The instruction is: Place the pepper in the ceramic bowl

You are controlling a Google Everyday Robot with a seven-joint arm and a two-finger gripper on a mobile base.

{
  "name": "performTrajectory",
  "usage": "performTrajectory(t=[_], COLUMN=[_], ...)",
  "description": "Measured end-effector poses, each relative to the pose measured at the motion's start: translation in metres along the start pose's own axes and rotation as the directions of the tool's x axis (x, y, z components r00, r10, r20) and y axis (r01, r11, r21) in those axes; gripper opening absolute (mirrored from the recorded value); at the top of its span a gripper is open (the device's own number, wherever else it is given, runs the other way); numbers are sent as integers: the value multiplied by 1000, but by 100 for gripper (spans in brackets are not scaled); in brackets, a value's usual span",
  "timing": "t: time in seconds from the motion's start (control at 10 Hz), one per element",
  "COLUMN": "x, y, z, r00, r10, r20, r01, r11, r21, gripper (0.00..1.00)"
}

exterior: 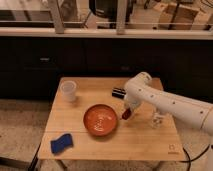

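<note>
The ceramic bowl (101, 120) is a wide, shallow orange-red dish with pale marks inside, at the middle of the wooden table (140, 142). My white arm reaches in from the right. My gripper (128, 111) points down just past the bowl's right rim and is shut on the pepper (126, 115), a small dark red piece at its tip. The pepper hangs at the rim's edge, slightly above the table.
A white cup (68, 91) stands at the table's back left. A blue sponge (61, 143) lies at the front left. A black cylinder (118, 92) lies behind the gripper. A small pale jar (157, 119) stands to the right, under the arm.
</note>
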Motion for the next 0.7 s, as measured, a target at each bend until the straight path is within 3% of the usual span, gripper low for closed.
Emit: performTrajectory(t=[0.2,0.5,0.7], x=[-8,-42,-48], y=[-9,-50,-56], z=[-2,-7,-9], r00=[1000,997,994], r10=[-22,-75,-105], r20=[-6,-5,-15], r01=[22,75,105], r11=[1000,997,994], r21=[-4,-1,-8], gripper=[0,0,0])
